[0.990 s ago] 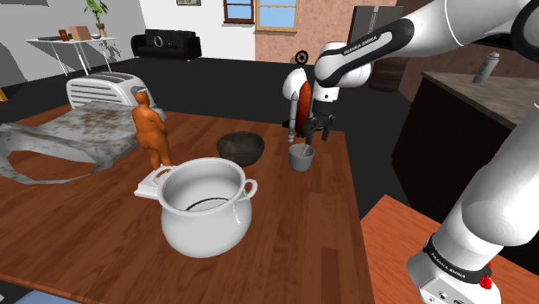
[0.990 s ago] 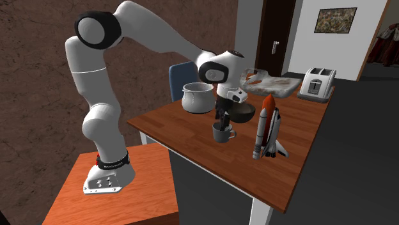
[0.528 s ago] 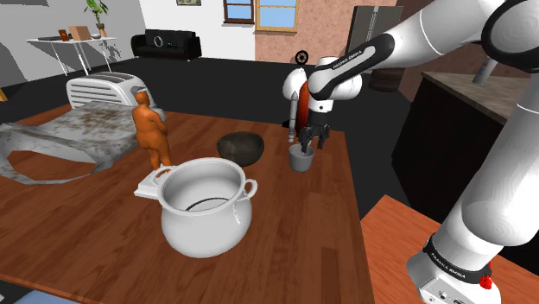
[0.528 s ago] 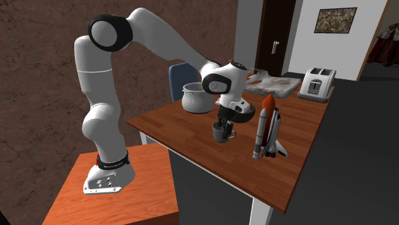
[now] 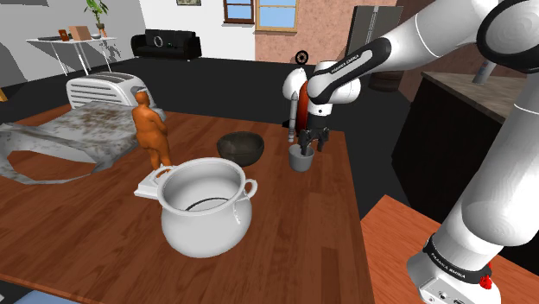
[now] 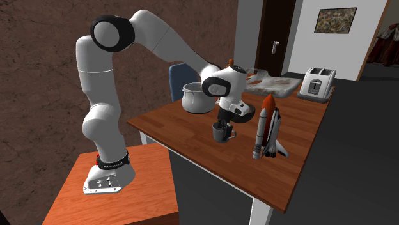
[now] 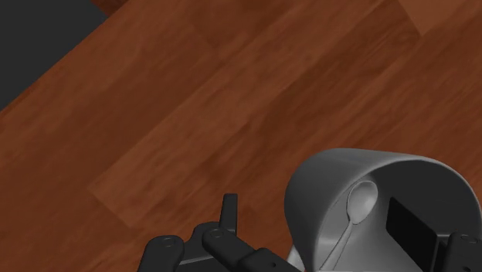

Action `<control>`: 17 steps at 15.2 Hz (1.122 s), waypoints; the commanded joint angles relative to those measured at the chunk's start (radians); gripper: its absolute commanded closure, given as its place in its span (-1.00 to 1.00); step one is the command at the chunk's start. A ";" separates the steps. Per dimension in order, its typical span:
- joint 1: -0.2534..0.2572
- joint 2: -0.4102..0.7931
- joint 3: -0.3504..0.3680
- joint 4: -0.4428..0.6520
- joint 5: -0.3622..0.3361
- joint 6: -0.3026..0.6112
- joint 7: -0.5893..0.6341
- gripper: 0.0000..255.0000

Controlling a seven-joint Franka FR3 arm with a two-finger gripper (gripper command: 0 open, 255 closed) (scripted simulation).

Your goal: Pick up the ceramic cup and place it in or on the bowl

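Observation:
A small grey cup (image 5: pixel 301 159) (image 6: pixel 220 133) stands upright on the wooden table (image 5: pixel 285 233), near its edge. In the wrist view the cup (image 7: pixel 332 193) has a spoon (image 7: pixel 357 205) inside. My black gripper (image 5: pixel 308 143) (image 6: pixel 222 122) (image 7: pixel 320 222) is open and lowered over the cup's rim. One finger (image 7: pixel 230 213) is outside the wall and the other finger's pad (image 7: pixel 409 224) is inside; neither visibly presses the wall. A dark bowl (image 5: pixel 241 147) (image 6: pixel 245 114) sits just beyond the cup toward the shoulder view's left, partly behind the hand in the second exterior view.
A large white pot (image 5: pixel 206 205) (image 6: pixel 195 98) stands nearer the stand. An orange figurine (image 5: pixel 151 131), a toaster (image 5: pixel 108 88) (image 6: pixel 318 83) and a grey cloth (image 5: pixel 60 142) lie farther along the table. A model rocket (image 6: pixel 267 126) stands close beside the cup.
The hand has come down from above the cup until its fingers straddle the cup's rim. The fingers have stayed apart and the cup has not moved.

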 commanded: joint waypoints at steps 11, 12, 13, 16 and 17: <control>0.000 0.000 0.000 0.000 0.000 0.000 0.000 1.00; 0.000 -0.008 0.000 0.005 -0.003 -0.012 0.003 1.00; 0.000 -0.015 -0.001 0.010 -0.005 -0.025 0.006 1.00; 0.000 -0.037 -0.002 0.027 -0.013 -0.062 0.016 1.00; 0.000 -0.044 -0.002 0.033 -0.015 -0.075 0.019 1.00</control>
